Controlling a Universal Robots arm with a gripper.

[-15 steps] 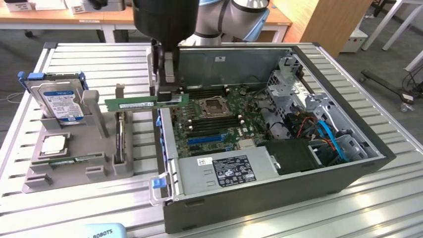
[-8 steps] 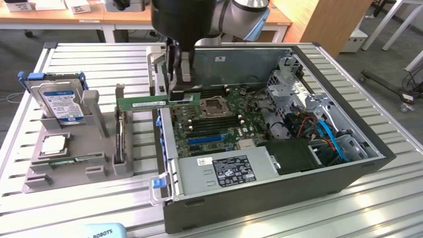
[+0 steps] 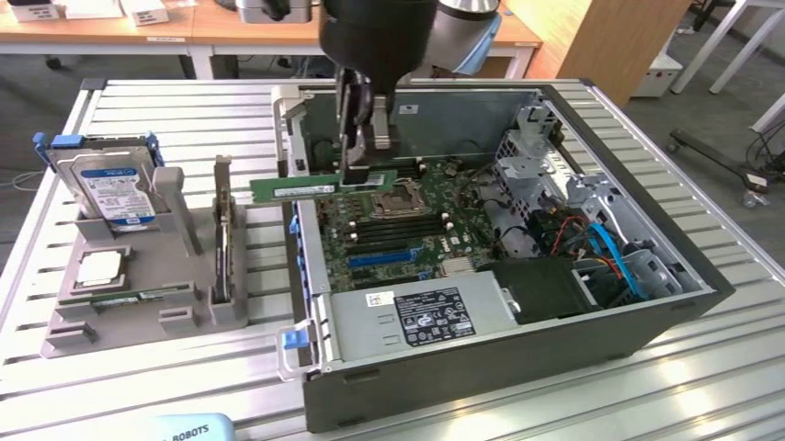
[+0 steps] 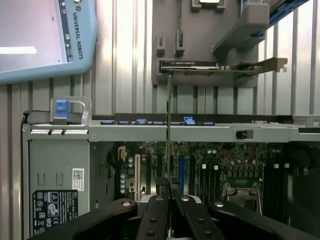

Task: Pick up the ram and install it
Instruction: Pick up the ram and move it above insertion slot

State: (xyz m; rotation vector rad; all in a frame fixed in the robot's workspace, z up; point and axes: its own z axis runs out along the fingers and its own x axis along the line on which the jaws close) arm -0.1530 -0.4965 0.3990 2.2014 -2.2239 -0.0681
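– Between the fingers (image 3: 356,138), what is there?

– The ram (image 3: 294,188). They are clenched on it near one end. The rest of the stick juts toward the exterior view's left, standing on edge, in the air above the open case (image 3: 516,358). It touches nothing else.

– Where is it relative to the slots?

– The black slots (image 3: 382,230) lie on the board (image 3: 429,253) below, just beside the socket (image 3: 399,200). The ram runs roughly the same way as they do. From the wrist it shows as a thin line (image 4: 169,115) parallel to them. Its free end hangs over the case wall on that side, so it is not yet above a slot end to end.

– So what makes this step go well?

– As I judge it, the whole length has to come inside the wall first, level and square over one slot. I cannot tell where the notch sits or whether the latches are open. With the grip at one end, a push could rock the stick, so the descent should be straight and slow.

– Anything else close by?

– No. The grey holder (image 3: 123,312) with the card (image 3: 222,230) stands on the table (image 3: 184,395), well apart.
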